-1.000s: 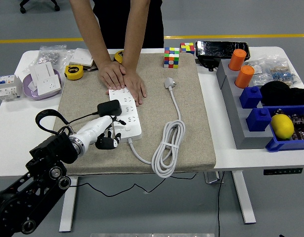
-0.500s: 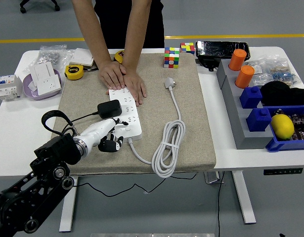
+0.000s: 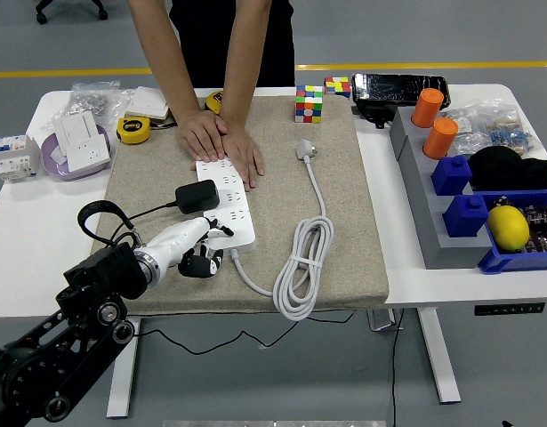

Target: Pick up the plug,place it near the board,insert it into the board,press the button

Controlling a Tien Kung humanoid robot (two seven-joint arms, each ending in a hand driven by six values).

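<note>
The white bench (image 3: pixel 406 276) is being covered in its middle by a beige felt mat (image 3: pixel 344 222), rough and fibrous in look. On this mat the power strip (image 3: pixel 227 200), a long white board of smooth hard plastic with rows of sockets, is being held down at its far end by a person's two hands (image 3: pixel 221 142), laid flat.

A black adapter plug (image 3: pixel 197 197), blocky and matte, is sitting on the left side of the power strip, and its thin black wire is running toward the robot arm. It appears to be seated in a socket already, so the picking, placing and inserting are judged as done, though the pins cannot be seen.

The left robot hand (image 3: pixel 191 246), white on top with black fingers, is being kept at the near end of the power strip. Nothing is being grasped; its fingers are curled downward, close to the strip's near corner. The button is not made out clearly, so the pressing is judged as the step in hand.

To the right of the power strip, its own white rubbery cable (image 3: pixel 300 267) is lying coiled.
</note>
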